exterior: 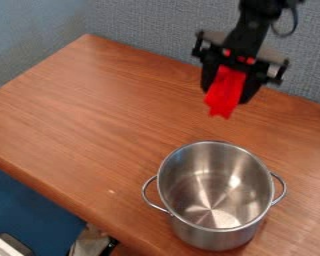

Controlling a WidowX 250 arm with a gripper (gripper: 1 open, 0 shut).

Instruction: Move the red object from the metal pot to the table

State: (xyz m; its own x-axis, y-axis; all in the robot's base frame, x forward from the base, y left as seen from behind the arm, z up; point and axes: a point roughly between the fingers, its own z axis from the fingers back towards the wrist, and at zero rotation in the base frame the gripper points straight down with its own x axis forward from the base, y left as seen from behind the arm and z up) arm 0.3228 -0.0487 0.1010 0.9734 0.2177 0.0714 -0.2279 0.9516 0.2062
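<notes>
Hanging upright, long axis vertical, from the fingers [235, 70] clenched on its top: red object [226, 92], dangling above bare counter [96, 110], beyond the empty metal pot [219, 192].

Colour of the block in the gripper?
Bright red block, held by the gripper; the only camera view shows it clearly.
</notes>
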